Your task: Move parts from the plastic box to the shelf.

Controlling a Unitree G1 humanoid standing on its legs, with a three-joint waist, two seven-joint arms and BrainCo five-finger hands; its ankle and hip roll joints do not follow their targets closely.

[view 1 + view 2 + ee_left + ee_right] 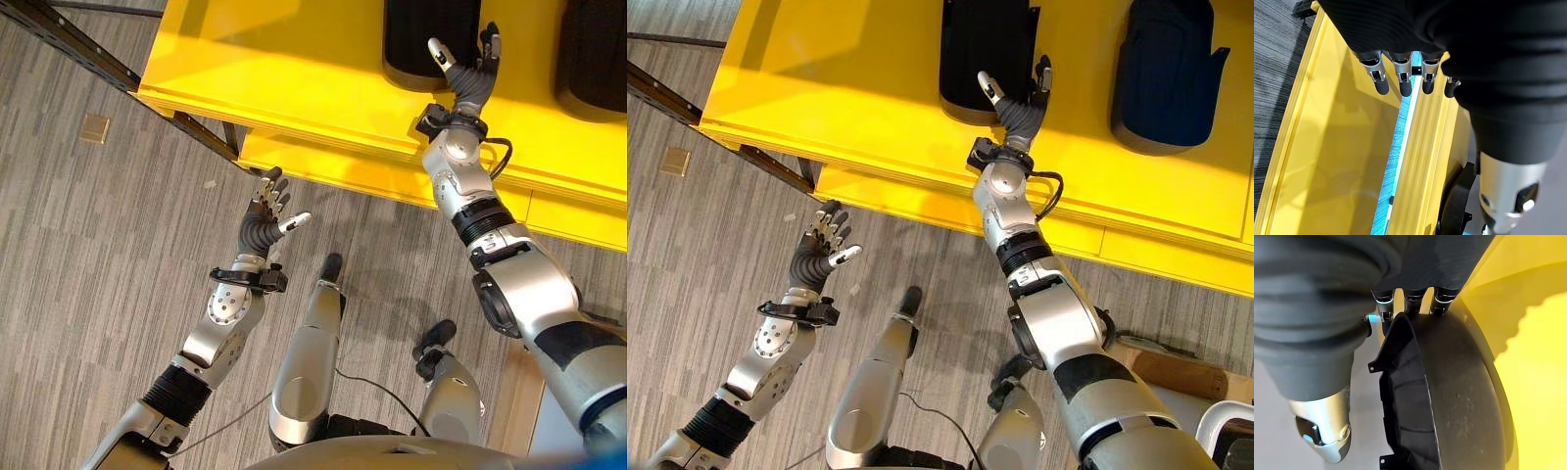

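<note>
Right hand (1017,103) touches black part (975,49) on shelf (823,88).

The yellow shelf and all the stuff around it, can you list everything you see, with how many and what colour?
Shelf: one, yellow, across the top of the eye views, with a lower yellow ledge along its front edge.
Black parts: two, standing on the shelf; one at the right hand, the other further to the robot's right.
Metal frame bar: one, dark, running slantwise at the shelf's left end.
Small square tile: one, tan, on the grey striped floor left of the shelf.
Left hand: silver fingers spread, holding nothing, over the floor in front of the shelf.
Right hand: fingers spread, reaching against the nearer black part.
</note>
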